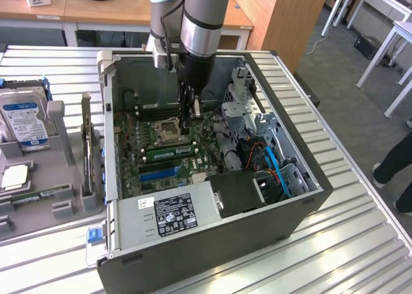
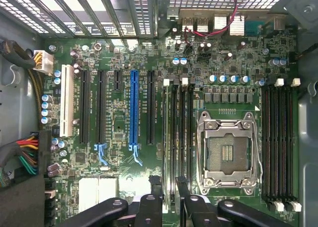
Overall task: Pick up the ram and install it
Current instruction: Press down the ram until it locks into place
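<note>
The ram [image 1: 168,151] is a narrow green stick with a white label. It stands on edge in a slot of the motherboard [image 1: 132,146], right beside the CPU socket [image 1: 168,128], inside the open computer case [image 1: 193,242]. In the wrist view the ram [image 2: 170,137] shows edge-on beside the CPU socket [image 2: 229,148]. My gripper [image 1: 188,123] hangs inside the case over one end of the stick. Its black fingers [image 2: 156,199] stand on either side of the ram's end, with a gap on both sides. The gripper [image 2: 169,197] is open and holds nothing.
A grey holder [image 1: 64,178] at the exterior view's left carries a silver hard drive [image 1: 24,120]. The power supply [image 1: 174,217] and a drive cage with blue and orange cables [image 1: 273,165] crowd the case. A person's legs [image 1: 394,159] stand at the far right.
</note>
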{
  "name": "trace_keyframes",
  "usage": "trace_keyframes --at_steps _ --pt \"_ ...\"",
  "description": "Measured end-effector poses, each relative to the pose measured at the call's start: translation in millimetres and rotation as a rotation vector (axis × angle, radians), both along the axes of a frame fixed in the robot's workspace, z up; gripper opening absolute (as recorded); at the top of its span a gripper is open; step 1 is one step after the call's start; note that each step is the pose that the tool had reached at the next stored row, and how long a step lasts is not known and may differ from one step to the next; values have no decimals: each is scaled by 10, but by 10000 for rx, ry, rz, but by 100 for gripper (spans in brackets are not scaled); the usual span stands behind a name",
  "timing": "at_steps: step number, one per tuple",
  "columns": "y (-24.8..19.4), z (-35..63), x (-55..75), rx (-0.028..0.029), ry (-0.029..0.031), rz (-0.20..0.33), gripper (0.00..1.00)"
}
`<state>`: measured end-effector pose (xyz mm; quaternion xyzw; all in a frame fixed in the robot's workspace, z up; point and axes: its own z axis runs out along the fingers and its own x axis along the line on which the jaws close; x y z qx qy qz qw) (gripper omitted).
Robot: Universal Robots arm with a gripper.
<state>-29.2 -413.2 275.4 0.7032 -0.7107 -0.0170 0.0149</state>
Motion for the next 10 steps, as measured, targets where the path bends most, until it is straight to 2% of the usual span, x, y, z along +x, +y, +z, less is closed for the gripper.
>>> trace_keyframes --at_steps 4,6,10 --pt "0 0 0 0 0 0 24" --pt "0 0 0 0 0 0 11" --pt "0 0 2 0 0 1 11"
